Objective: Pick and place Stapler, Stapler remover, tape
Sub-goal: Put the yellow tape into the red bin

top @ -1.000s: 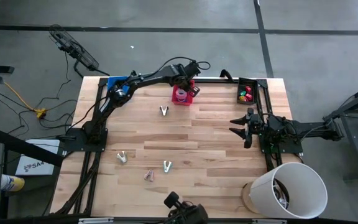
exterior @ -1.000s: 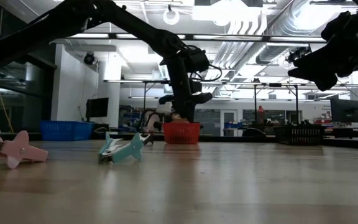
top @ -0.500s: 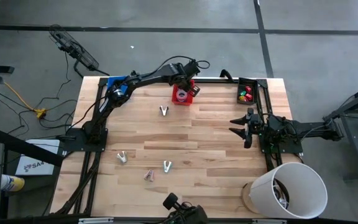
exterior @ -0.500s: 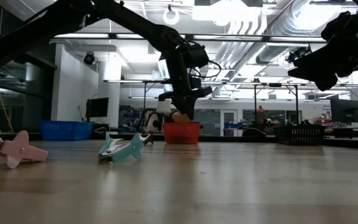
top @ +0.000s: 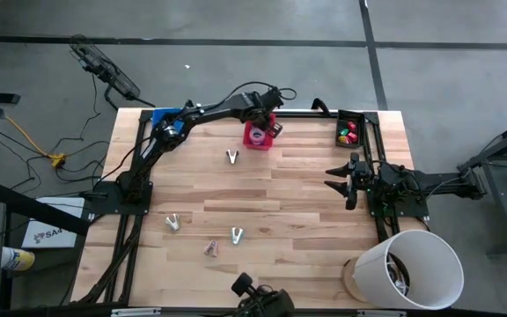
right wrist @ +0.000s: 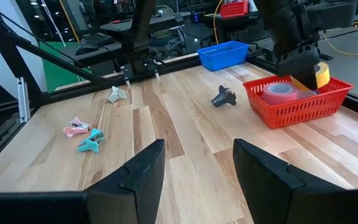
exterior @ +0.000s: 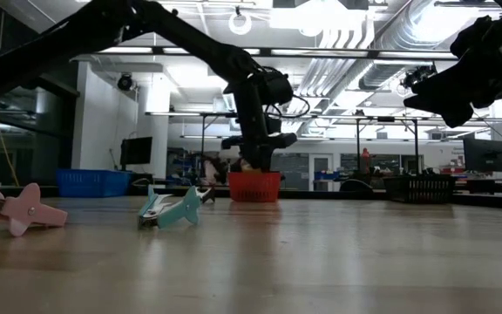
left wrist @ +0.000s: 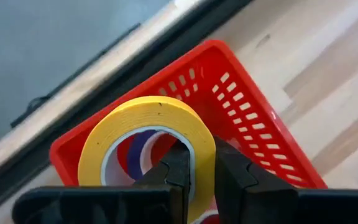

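Pinching the yellow tape (left wrist: pixel 146 134) by its wall, the left gripper (left wrist: pixel 194 174) hangs over the red basket (top: pixel 259 134) at the upper middle of the worktop (top: pixel 280 229). Farther right, the right gripper (top: pixel 336 179) waits, fingers spread.

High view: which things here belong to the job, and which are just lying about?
Job:
yellow tape gripped in left claw
pink tape
red basket
staple removers

Lying about:
white bucket
blue bin
black tray
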{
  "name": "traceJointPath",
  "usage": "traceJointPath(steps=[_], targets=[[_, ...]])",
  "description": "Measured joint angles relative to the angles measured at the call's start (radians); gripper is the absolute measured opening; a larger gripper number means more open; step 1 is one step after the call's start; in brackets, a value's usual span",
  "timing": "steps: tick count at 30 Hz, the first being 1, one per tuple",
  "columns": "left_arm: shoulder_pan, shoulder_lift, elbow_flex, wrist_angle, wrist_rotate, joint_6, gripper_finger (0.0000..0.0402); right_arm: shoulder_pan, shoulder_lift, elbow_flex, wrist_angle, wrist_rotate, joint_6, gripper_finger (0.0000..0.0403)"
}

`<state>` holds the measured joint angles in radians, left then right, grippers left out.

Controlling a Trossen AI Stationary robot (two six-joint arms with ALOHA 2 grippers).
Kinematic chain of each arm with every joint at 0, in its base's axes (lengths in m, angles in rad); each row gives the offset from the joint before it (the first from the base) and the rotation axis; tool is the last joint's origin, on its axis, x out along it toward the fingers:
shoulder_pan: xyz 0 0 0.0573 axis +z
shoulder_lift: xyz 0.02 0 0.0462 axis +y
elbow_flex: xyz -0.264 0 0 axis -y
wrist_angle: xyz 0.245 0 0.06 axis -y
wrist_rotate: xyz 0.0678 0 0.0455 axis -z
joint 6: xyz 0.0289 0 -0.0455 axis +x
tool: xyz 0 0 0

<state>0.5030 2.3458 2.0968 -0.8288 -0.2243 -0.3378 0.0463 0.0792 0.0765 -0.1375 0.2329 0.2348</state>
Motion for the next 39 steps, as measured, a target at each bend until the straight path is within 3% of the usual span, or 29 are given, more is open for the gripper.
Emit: traceJointPath(steps=[9,17,22,31,39], targets=[[0.0,0.0,0.0,-0.084,0.069,-0.008,0.0036,0.0,0.0,0.0,0.0,0.0,0.0,0.0181],[0.007,0.0,0.0,-0.13,0.19,-0.017,0.0036,0.0,0.0,0.0,0.0,0.0,0.0,0.0181],[0.008,0.0,0.0,-0.121,0.196,-0.027,0.0037,0.0,0.0,0.0,0.0,0.0,0.0,0.0181],[0.021,0.0,0.0,-0.124,0.331,-0.034,0.0135,0.0,0.0,0.0,0.0,0.0,0.0,0.0181],[0.021,-0.023,0.008,-0.133,0.339,-0.002,0.0157,0.0,0.0,0.0,0.0,0.0,0.0,0.0181]])
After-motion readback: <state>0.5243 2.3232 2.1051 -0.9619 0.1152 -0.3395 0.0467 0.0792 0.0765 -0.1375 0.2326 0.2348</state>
